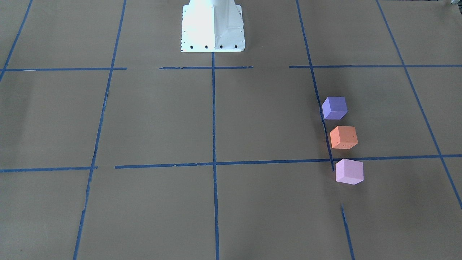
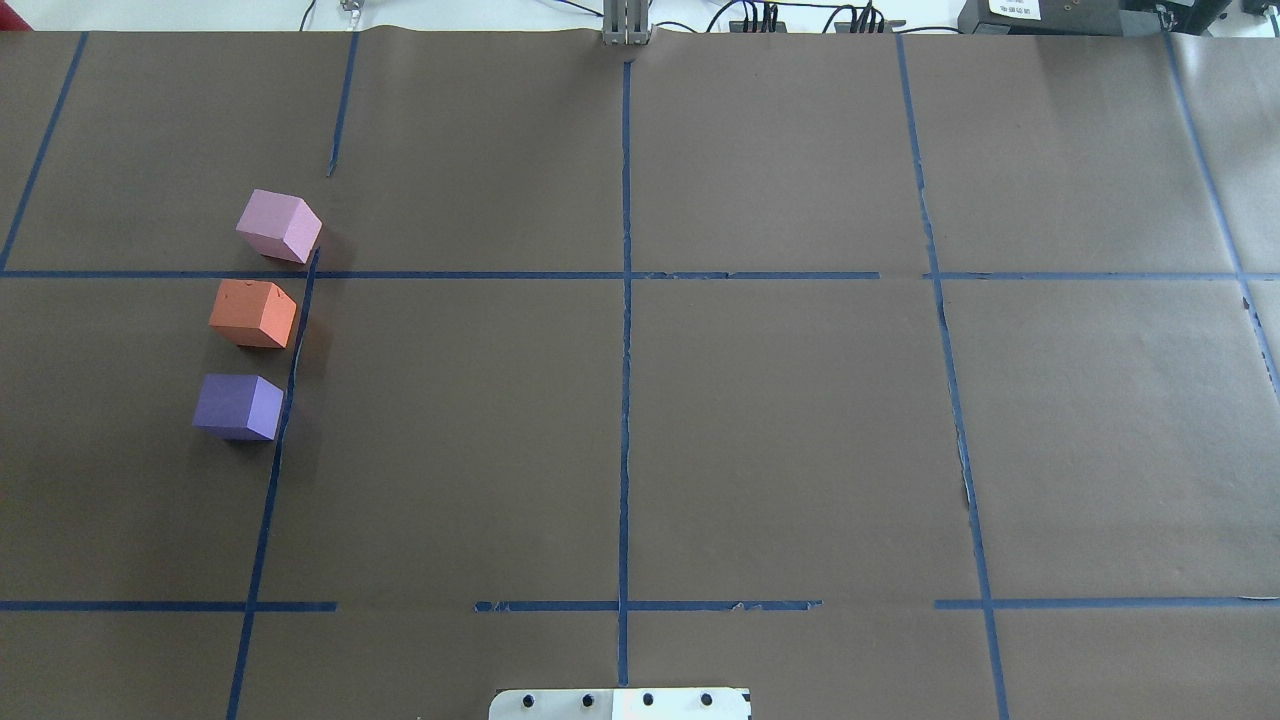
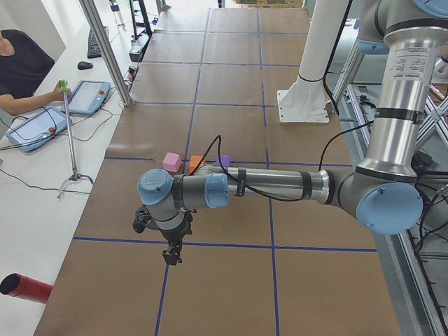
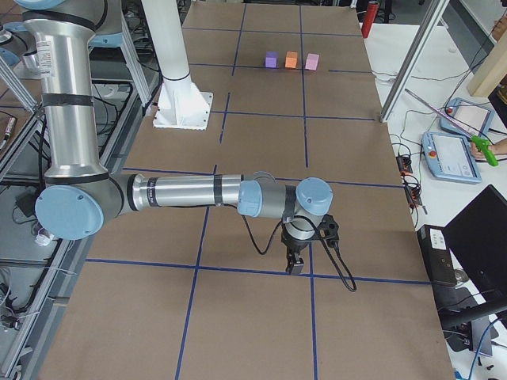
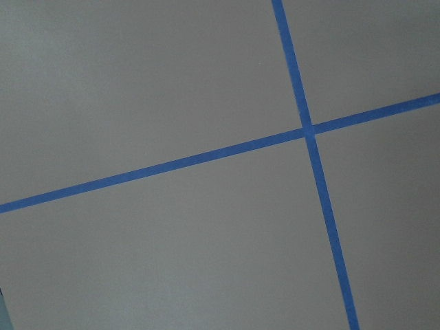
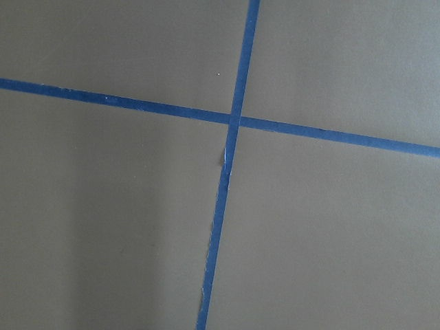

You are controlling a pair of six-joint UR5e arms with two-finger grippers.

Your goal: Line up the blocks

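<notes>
Looking over the table point(image 2: 780, 430), we find three blocks in a row on its left side: the purple block point(image 2: 238, 406) nearest the base point(image 2: 620, 703), the orange block point(image 2: 253, 313) in the middle, the pink block point(image 2: 279, 226) farthest, each just apart from the next, beside a tape line point(image 2: 290, 370). Our left gripper point(image 3: 171, 255) hangs over a tape crossing point(image 5: 307, 129), well apart from them; our right gripper point(image 4: 295, 265) hangs over another crossing. The left pair of fingers is spread wide; how far the right pair is spread, we cannot tell. Neither pair holds anything
</notes>
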